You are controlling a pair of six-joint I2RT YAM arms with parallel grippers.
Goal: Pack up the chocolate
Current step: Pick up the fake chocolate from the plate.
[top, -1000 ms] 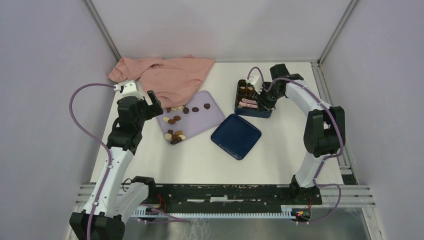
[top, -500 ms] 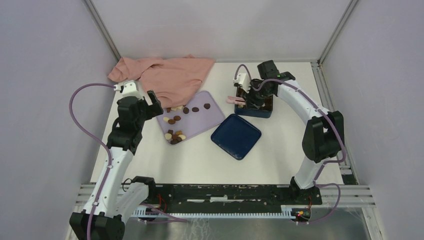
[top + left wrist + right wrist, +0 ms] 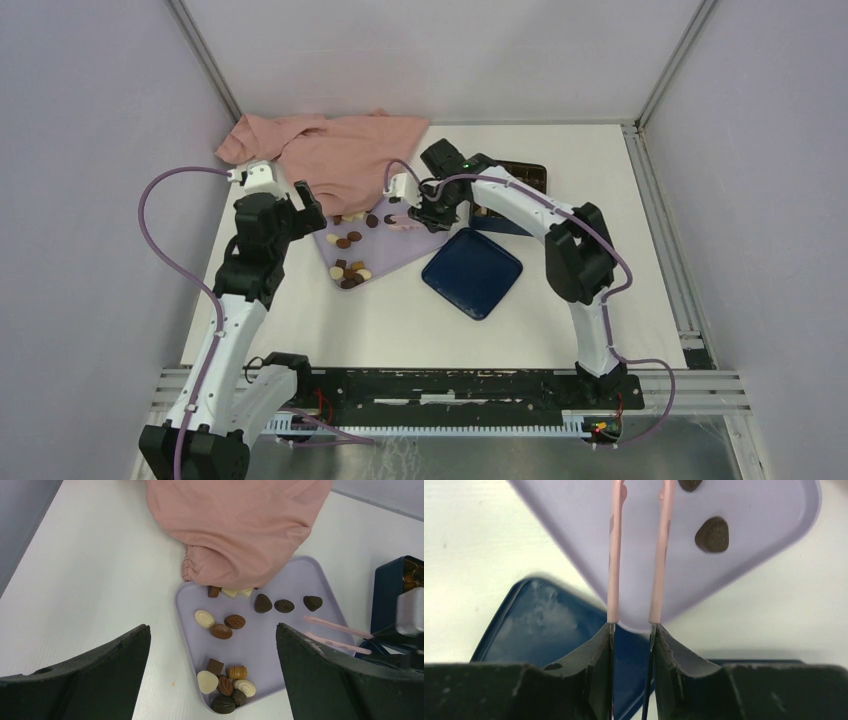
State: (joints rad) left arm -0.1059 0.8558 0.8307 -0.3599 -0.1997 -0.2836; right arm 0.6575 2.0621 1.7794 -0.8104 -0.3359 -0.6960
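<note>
My right gripper [image 3: 631, 630] is pinching a pair of pink tweezers [image 3: 614, 555] by the handle end, and the two arms stick out forward over the lilac tray [image 3: 749, 510]. From the left wrist camera the tweezer tips stand a little apart with nothing between them, near the three dark pieces at the tray's far right corner. One dark piece [image 3: 712, 534] lies just beside the right-hand arm.

My left gripper [image 3: 212, 635] is spread wide and holds nothing. It hangs above the tray's left side.

The chocolate [image 3: 234, 621] is mostly on the tray, well over a dozen pieces. There is a row near the far edge partly tucked under the pink cloth [image 3: 235, 530], a few in the middle and a cluster at the near corner.

The dark blue box [image 3: 520, 175] sits beyond the right arm, well apart from the tweezer tips. I make out brown shapes inside, too small to count. Its lid [image 3: 472, 272] lies flat on the white table [image 3: 400, 320], just beside the tray's near right edge.

I judge the packing is in its early part: some pieces are boxed, most remain to be carried over, and the lid is not yet on.
</note>
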